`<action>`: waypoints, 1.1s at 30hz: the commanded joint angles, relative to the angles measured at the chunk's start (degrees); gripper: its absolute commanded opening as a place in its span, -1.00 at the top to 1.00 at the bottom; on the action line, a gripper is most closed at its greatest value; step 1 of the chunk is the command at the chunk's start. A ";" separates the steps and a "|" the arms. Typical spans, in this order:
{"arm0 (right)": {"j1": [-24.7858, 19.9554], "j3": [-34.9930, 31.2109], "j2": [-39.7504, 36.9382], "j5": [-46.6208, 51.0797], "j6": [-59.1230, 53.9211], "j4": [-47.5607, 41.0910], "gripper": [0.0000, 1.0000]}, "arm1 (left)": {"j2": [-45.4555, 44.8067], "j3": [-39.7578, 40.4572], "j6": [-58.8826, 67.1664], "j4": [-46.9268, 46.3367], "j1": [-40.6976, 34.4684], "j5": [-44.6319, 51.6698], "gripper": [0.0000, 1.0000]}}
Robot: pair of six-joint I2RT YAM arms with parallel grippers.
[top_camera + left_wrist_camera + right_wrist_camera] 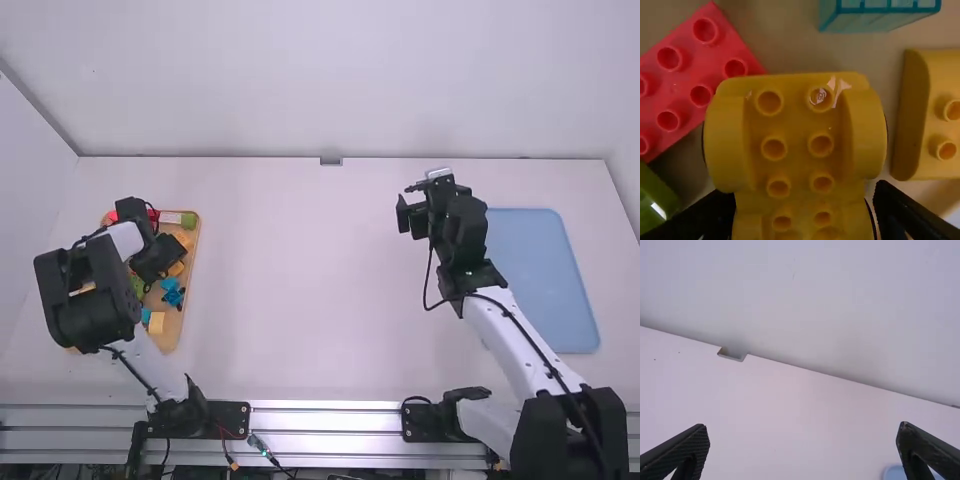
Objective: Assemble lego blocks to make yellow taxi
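The left gripper [804, 192] has its two fingers closing in on the yellow base [797, 145], one on each side. They are set to pinch the thin middle part, next to the big round humps. That looks like a smart place to hold it, because the bumps on top are left free for more blocks. The base seems to be still down on the tray [188, 292], though it covers part of the red block [692, 77]. It is the bottom of the taxi, so I think it comes first and all the rest goes on it

The green block [655, 200], the blue block [880, 15] and the round yellow block [935, 90] lie near it. The tray keeps the parts all together by the left arm, so that arm can pick them

The right gripper [804, 430] has its fingers wide apart, with nothing in between. It is over by the blue board [540, 280], well apart from the parts, maybe to keep out of the way. Later, the base should be set flat, or it could tip when blocks get pushed on
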 commanded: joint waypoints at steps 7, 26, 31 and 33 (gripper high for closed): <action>-0.13 2.12 0.44 0.00 0.39 0.11 -0.98 | 0.76 -1.25 0.63 -1.18 -0.24 1.99 -0.27; -0.15 2.12 0.44 0.00 0.39 0.15 -0.98 | 0.76 -1.84 0.33 -3.52 -0.22 3.72 -0.51; -0.15 2.12 0.44 0.00 0.42 0.15 -0.98 | 0.76 -2.27 0.20 -3.67 -0.22 3.93 -0.47; -0.09 2.12 0.44 0.02 0.39 0.15 -0.98 | 0.76 -2.47 0.20 -3.74 -0.28 3.93 -0.38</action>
